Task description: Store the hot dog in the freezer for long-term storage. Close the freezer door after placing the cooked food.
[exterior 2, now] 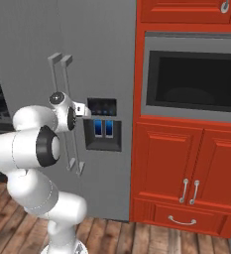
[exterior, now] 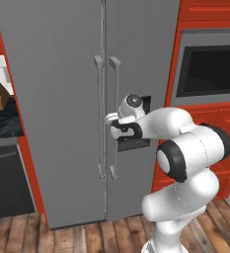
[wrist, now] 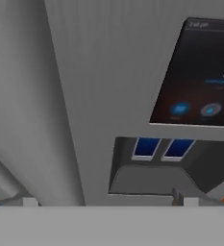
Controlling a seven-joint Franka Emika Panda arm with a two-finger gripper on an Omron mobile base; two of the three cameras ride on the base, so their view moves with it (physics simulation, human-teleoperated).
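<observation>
Standing shut, the tall grey fridge (exterior: pixel 62 99) fills the left; red cabinets (exterior 2: pixel 186 168) and a built-in oven (exterior 2: pixel 191 79) sit to its right. The freezer door (exterior: pixel 136 59) is the narrower right-hand panel, closed, with its bar handle (exterior: pixel 114 118) and black dispenser recess (exterior 2: pixel 103 130). The gripper (exterior: pixel 112 124) hovers just beside that handle, near the recess, facing the door. The jaws are spread.
</observation>
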